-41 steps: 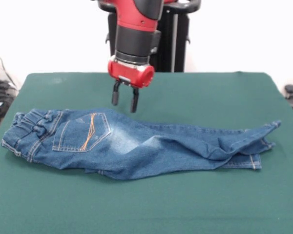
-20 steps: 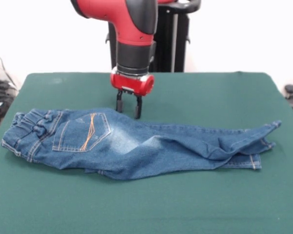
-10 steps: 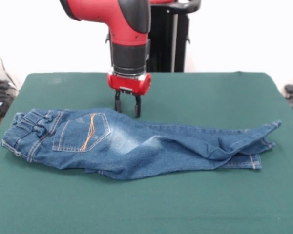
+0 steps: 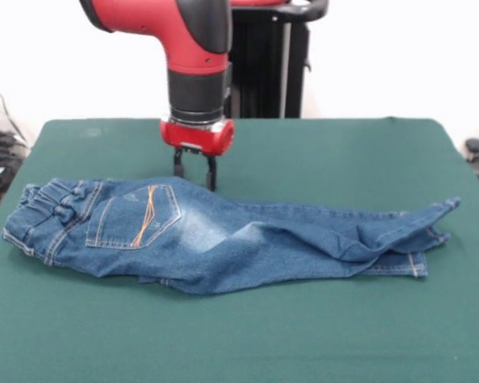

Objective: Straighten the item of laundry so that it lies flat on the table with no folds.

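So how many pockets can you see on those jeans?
1. A back pocket with orange stitching sits near the waistband end of the jeans. The jeans are folded over, so others may be hidden.

No readable text, labels, brands or numbers appear anywhere in the front view.

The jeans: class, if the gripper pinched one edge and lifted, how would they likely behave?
The jeans would probably droop, not stay stiff: the legs already lie folded and creased. They look thick, so likely heavy for their size. On the felt-like table they would probably drag and bunch rather than slide.
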`<state>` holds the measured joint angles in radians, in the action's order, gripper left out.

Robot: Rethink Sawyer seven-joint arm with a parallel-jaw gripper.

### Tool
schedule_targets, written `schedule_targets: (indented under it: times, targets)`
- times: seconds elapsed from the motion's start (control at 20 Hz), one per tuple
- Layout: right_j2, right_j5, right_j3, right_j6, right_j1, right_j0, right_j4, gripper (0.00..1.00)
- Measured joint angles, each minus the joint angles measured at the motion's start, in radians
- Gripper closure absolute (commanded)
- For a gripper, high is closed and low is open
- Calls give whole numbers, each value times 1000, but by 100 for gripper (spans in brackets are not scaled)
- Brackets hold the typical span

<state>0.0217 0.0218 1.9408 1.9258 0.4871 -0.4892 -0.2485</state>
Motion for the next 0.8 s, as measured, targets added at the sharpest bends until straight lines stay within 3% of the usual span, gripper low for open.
schedule_targets:
  times: [0.8]
  targets:
    - [0, -96, -78, 0, 66, -27, -1, 0]
